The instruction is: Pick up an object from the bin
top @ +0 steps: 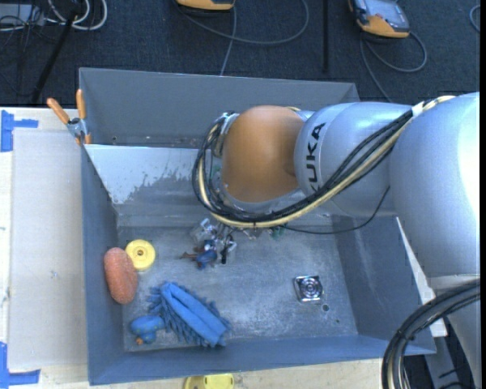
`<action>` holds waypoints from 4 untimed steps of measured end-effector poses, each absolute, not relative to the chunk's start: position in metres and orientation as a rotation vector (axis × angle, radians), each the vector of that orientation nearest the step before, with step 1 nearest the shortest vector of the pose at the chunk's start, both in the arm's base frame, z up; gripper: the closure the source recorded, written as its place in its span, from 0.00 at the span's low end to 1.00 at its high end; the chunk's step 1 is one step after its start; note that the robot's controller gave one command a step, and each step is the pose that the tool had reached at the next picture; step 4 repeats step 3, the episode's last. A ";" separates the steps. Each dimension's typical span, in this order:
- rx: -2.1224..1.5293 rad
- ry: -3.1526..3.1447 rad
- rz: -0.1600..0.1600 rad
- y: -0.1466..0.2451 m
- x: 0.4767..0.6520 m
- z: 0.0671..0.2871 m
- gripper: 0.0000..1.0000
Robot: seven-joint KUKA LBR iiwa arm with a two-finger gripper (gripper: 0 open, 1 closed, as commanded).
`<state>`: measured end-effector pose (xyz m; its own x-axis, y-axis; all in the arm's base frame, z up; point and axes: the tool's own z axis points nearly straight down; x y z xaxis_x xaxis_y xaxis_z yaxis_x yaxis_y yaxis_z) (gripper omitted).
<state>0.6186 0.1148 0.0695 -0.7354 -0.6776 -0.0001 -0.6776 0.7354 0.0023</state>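
Note:
My gripper (214,240) reaches down under the orange wrist cover to the bin floor, a little left of the bin's middle. A small dark blue thing with a brown tip (202,257) lies right at its lower end; I cannot tell whether it is gripped. Left of the gripper, a yellow round piece (140,254) sits on the floor. An orange-red oblong thing (120,275) lies beside the yellow piece, near the left wall.
A blue bristly brush-like thing (186,314) lies along the front wall, a small blue lump (146,326) at its left end. A small shiny metal piece (308,288) lies alone at the front right. The arm and its cables cover the bin's back right.

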 end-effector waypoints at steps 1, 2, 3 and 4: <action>1.142 -2.926 -0.003 0.115 0.619 0.070 1.00; 1.141 -2.927 -0.003 0.115 0.619 0.071 1.00; 1.139 -2.927 -0.004 0.115 0.618 0.075 1.00; 1.139 -2.927 -0.004 0.115 0.618 0.075 1.00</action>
